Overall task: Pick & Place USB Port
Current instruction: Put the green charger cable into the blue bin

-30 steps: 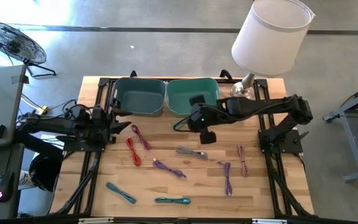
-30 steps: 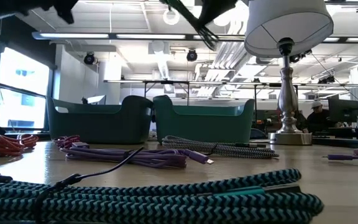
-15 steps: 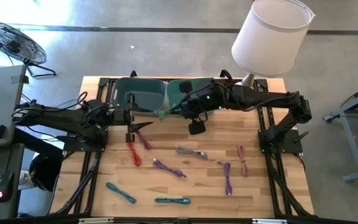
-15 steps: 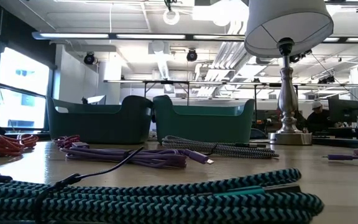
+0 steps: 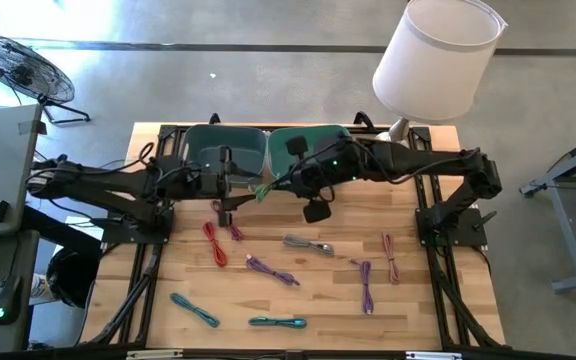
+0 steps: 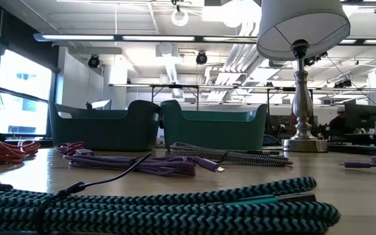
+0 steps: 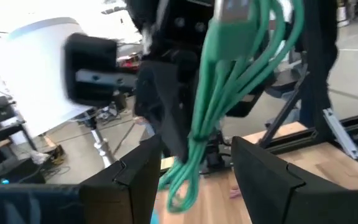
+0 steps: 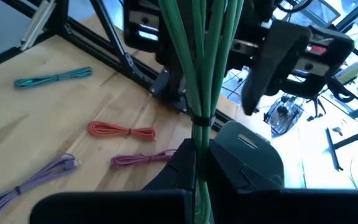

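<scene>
A green USB cable bundle is up in the air in front of the two teal bins, between both grippers. My right gripper comes in from the table's right and is shut on it; in the right wrist view the bundle runs out ahead of that gripper. My left gripper reaches in from the left and is open. In the left wrist view its fingers stand on either side of the bundle's looped end; I cannot tell whether they touch it. My right gripper pinches the green cable bundle between its two fingers just below the bundle's tie. The strands run on past the fingertips toward my left gripper. The bundle is lifted clear of the table.
Two teal bins, left and right, sit at the far edge, with a lamp at the far right corner. Loose cables lie on the wood: red, purple, grey, pink, teal.
My right gripper has carried the green cable up and toward the table's left and far edge, to in front of the bins. My left gripper has moved right, toward the cable and the right gripper. Both arms have left the top of the low view.
</scene>
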Controlling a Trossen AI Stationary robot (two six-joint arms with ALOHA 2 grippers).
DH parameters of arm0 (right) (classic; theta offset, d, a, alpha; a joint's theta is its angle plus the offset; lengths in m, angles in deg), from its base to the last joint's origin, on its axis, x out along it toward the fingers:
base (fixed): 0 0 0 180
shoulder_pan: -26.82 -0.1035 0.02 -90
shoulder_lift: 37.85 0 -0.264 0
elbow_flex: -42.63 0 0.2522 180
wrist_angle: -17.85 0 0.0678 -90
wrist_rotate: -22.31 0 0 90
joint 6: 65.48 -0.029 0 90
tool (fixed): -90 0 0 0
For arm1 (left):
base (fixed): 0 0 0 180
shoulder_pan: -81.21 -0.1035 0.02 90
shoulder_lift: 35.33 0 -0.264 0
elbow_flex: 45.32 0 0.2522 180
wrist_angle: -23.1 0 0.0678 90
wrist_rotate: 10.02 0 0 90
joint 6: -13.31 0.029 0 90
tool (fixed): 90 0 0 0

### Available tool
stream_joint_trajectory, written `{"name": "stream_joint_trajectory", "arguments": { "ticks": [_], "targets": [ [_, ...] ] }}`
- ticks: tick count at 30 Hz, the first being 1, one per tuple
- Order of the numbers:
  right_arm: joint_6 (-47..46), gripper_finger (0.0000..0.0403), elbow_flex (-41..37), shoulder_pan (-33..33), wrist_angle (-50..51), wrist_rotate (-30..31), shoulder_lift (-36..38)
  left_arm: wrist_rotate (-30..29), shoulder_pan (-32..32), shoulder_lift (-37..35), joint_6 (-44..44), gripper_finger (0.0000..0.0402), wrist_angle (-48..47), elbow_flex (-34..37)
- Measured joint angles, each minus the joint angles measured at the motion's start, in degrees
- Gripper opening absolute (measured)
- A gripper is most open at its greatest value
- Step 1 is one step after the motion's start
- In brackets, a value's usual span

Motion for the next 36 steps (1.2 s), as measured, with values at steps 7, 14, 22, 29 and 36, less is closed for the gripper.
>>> {"name": "stream_joint_trajectory", "arguments": {
  "ticks": [7,14,22,29,36],
  "targets": [
    [0.0,0.0008,0.0,-0.1,0.4,0.0,-2.5,2.8,0.1,3.7,-1.1,0.0190,-0.1,-3.2],
    [-0.5,0.0019,-0.1,-0.1,0.7,3.4,-2.6,3.5,0.0,3.9,0.4,0.0048,-5.2,-5.3],
    [-7.0,0.0033,-0.1,-0.5,0.7,8.3,-2.6,1.6,0.0,3.6,4.3,0.0012,-16.4,-10.6],
    [-12.4,0.0101,0.0,-0.5,5.2,10.7,1.1,-10.4,0.0,2.2,7.9,0.0010,-48.6,-23.7],
    [-13.7,0.0174,0.0,-2.5,11.3,17.0,6.7,-23.1,-4.3,2.2,7.8,0.0010,-80.9,-31.9]
  ]
}}
